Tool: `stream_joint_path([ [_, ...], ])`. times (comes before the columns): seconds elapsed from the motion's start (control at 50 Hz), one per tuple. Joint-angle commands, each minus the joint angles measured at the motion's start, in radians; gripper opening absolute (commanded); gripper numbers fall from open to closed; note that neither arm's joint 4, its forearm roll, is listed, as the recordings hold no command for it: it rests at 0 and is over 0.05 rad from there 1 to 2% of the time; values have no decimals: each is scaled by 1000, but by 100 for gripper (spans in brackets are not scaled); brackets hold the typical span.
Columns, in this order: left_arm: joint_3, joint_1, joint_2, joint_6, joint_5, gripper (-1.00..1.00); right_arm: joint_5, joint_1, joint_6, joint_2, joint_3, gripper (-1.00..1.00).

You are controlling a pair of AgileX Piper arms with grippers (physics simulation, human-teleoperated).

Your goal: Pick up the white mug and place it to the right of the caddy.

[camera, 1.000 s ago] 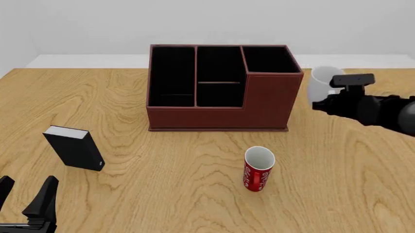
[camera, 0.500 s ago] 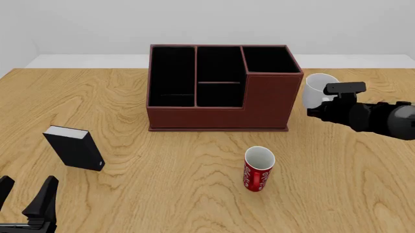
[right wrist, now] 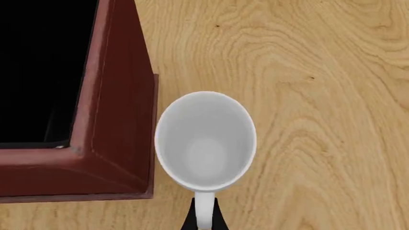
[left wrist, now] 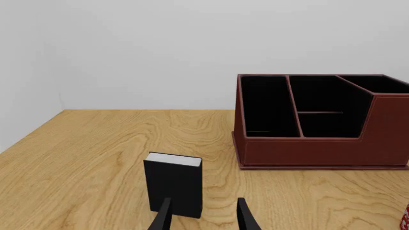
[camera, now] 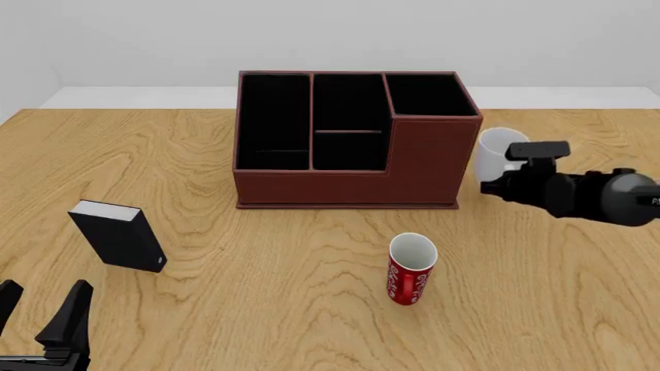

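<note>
Front view high, wrist views low and near, all sharing caddy (camera: 356,139)

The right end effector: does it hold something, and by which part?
Yes. The right end effector holds the white mug by its loop handle, beside the caddy.

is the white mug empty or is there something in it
Empty: the right wrist view looks straight into the white mug and shows only its bare white bottom.
</note>
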Motion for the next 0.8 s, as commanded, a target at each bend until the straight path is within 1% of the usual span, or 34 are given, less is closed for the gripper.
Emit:
stream_joint_path([
  [0.02, 0, 0, 0, 0, 0, 100, -24, 1, 8, 35, -3, -100],
  [0.38, 0, 0, 0, 0, 0, 100, -54, 8, 25, 79, 4, -100],
  [0.8, 0, 0, 0, 0, 0, 100, -82, -1, 25, 125, 12, -100],
])
